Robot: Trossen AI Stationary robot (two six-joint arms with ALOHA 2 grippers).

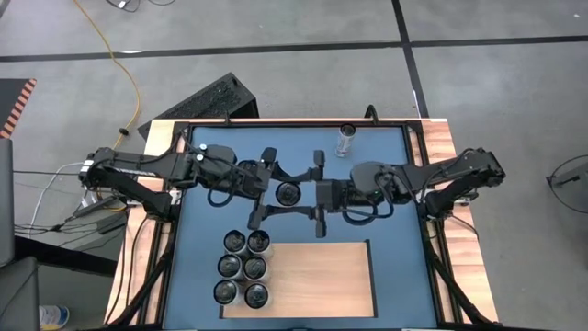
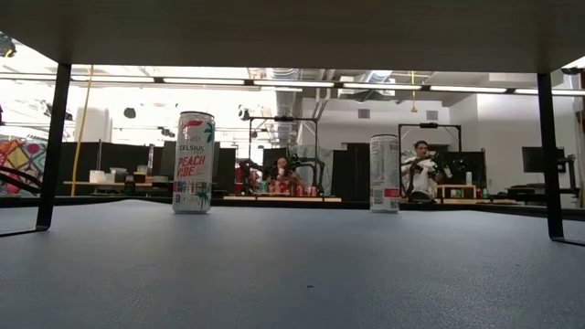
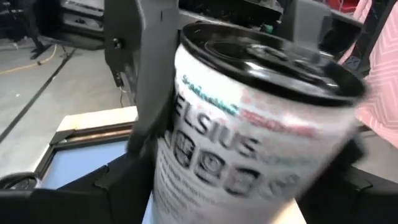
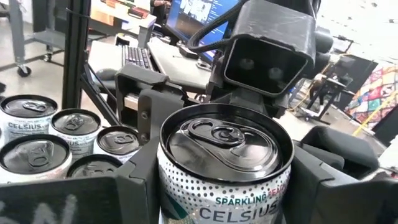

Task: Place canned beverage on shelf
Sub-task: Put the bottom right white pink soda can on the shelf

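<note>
A white Celsius can [image 1: 290,193] hangs upright above the blue surface at the table's middle, between my two grippers. My right gripper [image 1: 309,195] reaches in level from the right and is shut on it. My left gripper [image 1: 273,193] comes level from the left and is open. In the right wrist view its fingers [image 4: 138,93] stand apart on either side of the can [image 4: 224,155]. The shelf [image 1: 322,276], a pale wood panel at the near edge, bears several upright cans [image 1: 243,267] on its left end. My right gripper pinches the can's side wall [image 4: 169,186] just below the top rim between its two fingers [image 4: 138,183]. The fingers come level from the table's right side. The can stands upright in the hold, top up, lifted clear of the blue surface.
One more can [image 1: 346,140] stands on the blue surface near the far edge. The low view shows two cans [image 2: 194,163] [image 2: 385,174] standing there. The right half of the shelf is bare wood. Wooden side strips [image 1: 441,156] and a dark frame border the table.
</note>
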